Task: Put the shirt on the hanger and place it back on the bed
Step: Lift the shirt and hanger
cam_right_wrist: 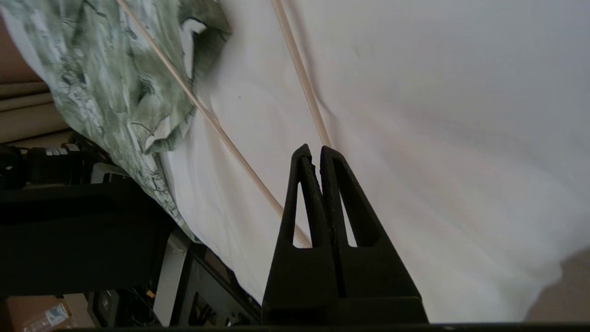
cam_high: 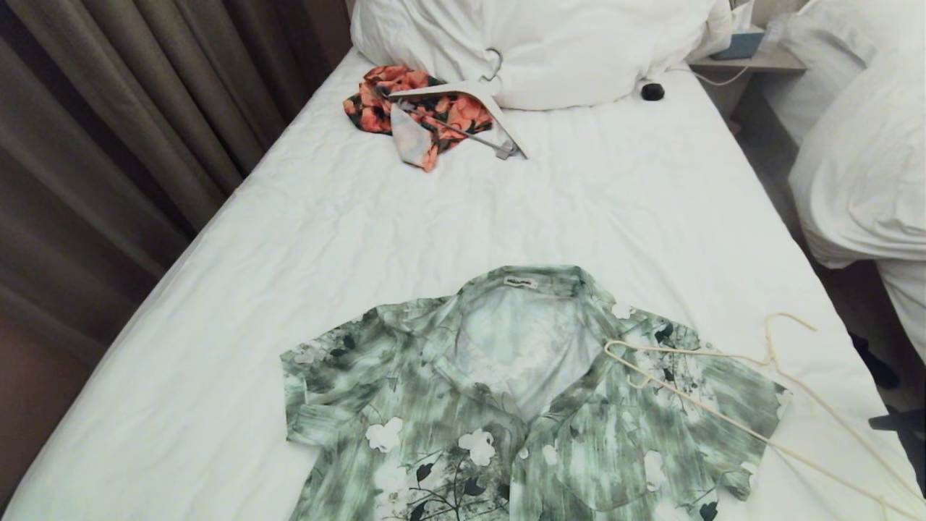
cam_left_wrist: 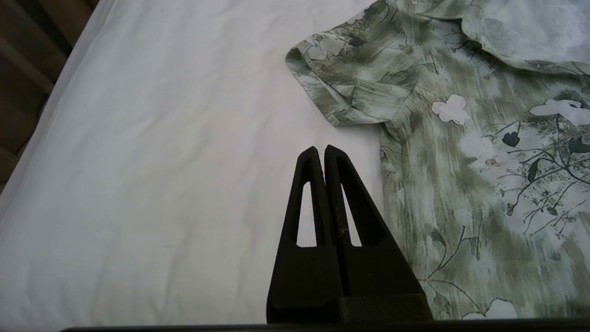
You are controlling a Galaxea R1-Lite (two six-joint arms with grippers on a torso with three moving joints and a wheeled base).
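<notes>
the shirt (cam_high: 521,405) lies flat and face up on the bed (cam_high: 434,231), collar open toward the pillows; it looks thin and limp, so it would likely bunch and slide on the smooth sheet and is best pinched at the collar or a shoulder seam. the hanger (cam_high: 723,391) rests partly on the shirt's left shoulder, hook toward the bed's edge; it seems light, springy and hard to pick off the sheet, easiest taken near the hook. the right tool (cam_right_wrist: 315,150) hovers closed and empty just above its wires; the left tool (cam_left_wrist: 321,148) is closed and empty beside the shirt's right sleeve.
</notes>
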